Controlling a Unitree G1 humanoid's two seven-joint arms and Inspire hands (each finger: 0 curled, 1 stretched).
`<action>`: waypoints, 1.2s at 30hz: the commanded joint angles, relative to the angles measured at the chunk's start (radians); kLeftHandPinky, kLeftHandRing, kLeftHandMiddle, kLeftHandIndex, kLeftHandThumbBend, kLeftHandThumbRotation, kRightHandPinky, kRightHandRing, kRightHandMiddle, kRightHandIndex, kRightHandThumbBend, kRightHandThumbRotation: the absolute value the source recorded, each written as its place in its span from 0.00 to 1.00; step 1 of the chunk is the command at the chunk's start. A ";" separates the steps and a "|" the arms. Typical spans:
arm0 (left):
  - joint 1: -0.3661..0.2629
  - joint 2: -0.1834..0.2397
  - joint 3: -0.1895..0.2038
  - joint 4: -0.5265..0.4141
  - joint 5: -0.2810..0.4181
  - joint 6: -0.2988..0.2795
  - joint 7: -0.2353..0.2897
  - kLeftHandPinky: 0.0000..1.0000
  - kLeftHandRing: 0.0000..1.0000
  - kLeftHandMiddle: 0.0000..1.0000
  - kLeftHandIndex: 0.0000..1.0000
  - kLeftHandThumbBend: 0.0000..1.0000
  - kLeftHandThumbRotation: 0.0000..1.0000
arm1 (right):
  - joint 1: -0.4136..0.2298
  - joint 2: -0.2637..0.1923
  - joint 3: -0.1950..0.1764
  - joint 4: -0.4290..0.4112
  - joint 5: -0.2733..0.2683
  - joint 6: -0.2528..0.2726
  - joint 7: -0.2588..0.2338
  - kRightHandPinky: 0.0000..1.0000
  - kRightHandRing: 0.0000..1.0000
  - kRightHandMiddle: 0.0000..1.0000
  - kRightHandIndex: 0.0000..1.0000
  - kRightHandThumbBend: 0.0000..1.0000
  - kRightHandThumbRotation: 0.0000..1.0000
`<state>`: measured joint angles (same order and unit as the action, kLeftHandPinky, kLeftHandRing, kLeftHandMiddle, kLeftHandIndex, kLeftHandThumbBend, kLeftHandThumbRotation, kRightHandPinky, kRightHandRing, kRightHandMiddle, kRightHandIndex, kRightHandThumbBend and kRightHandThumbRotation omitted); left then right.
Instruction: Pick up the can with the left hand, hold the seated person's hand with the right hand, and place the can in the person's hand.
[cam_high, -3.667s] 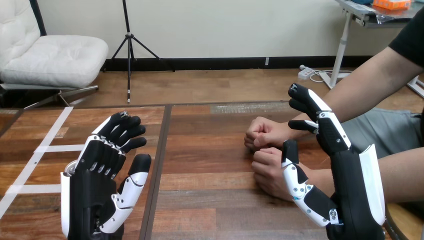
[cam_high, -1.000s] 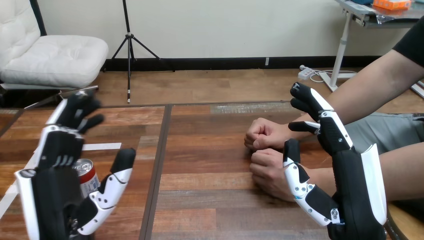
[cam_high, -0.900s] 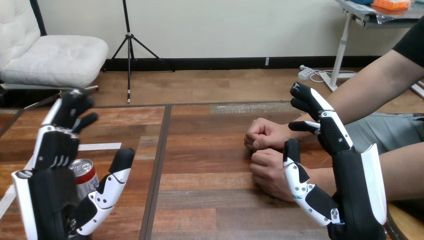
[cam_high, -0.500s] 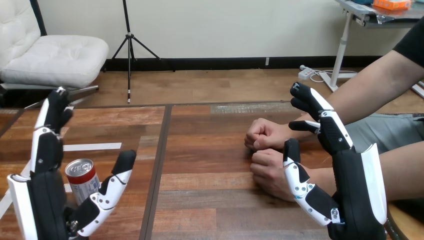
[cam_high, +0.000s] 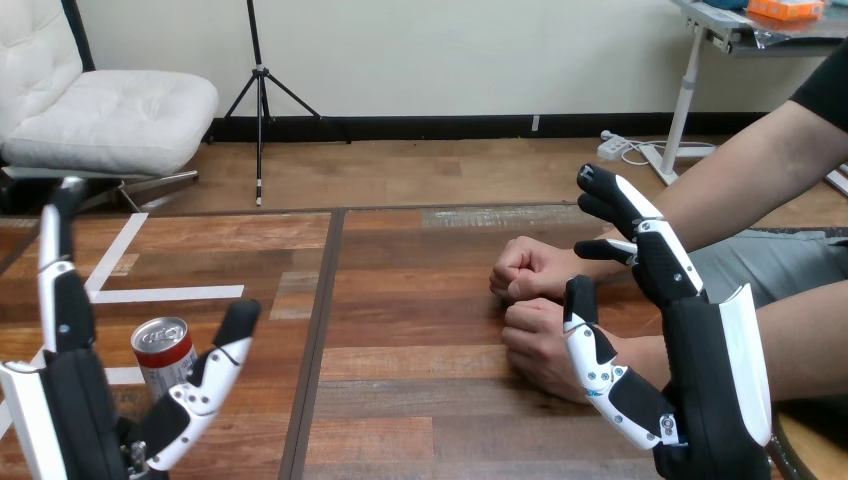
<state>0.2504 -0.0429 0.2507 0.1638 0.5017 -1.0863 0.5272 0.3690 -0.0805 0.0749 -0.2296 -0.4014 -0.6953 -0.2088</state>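
The can (cam_high: 162, 352), red with a silver top, stands upright on the wooden table (cam_high: 420, 400) at the near left. It sits in the gap of the robot's left hand (cam_high: 70, 400). That hand's straight fingers (cam_high: 58, 275) rise on the can's left side, and its thumb (cam_high: 215, 365) reaches up on the can's right, crossing in front of the lower right of the can. The left hand is spread wide and nothing is closed round the can; whether the thumb touches it cannot be told.

Strips of white tape (cam_high: 165, 294) lie on the table just beyond the can and run off to the far left.

Well apart, at the right side of the table, the person's two hands rest as loose fists. The person's nearer hand (cam_high: 535, 335) is just in front of the person's farther hand (cam_high: 530, 268), and the two touch or nearly touch.

The robot's right hand (cam_high: 705, 370) stands beside them, also spread open. Its thumb lies in front of the wrist of the nearer fist, and its fingers reach up and leftward by the wrist of the farther one. They are not curled round either, and contact cannot be made out.
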 joint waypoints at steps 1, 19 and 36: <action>-0.049 -0.036 0.009 -0.006 0.027 0.041 0.038 1.00 0.97 0.95 0.94 0.74 0.33 | -0.061 0.006 -0.006 -0.005 0.016 -0.001 0.001 0.69 0.85 0.88 0.87 0.09 0.00; -0.050 0.019 -0.031 0.030 0.078 0.195 0.115 1.00 0.99 0.97 0.98 0.80 0.43 | -0.069 0.002 -0.006 -0.005 0.032 -0.002 0.013 0.71 0.87 0.89 0.87 0.09 0.00; -0.092 0.071 -0.063 0.110 0.079 0.305 0.148 1.00 0.97 0.96 0.95 0.82 0.39 | -0.064 0.002 -0.010 -0.017 0.025 0.011 0.021 0.72 0.87 0.89 0.87 0.09 0.00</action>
<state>0.2358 -0.0063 0.2066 0.2397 0.5697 -0.7964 0.6630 0.3538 -0.0826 0.0739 -0.2297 -0.3901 -0.6915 -0.1900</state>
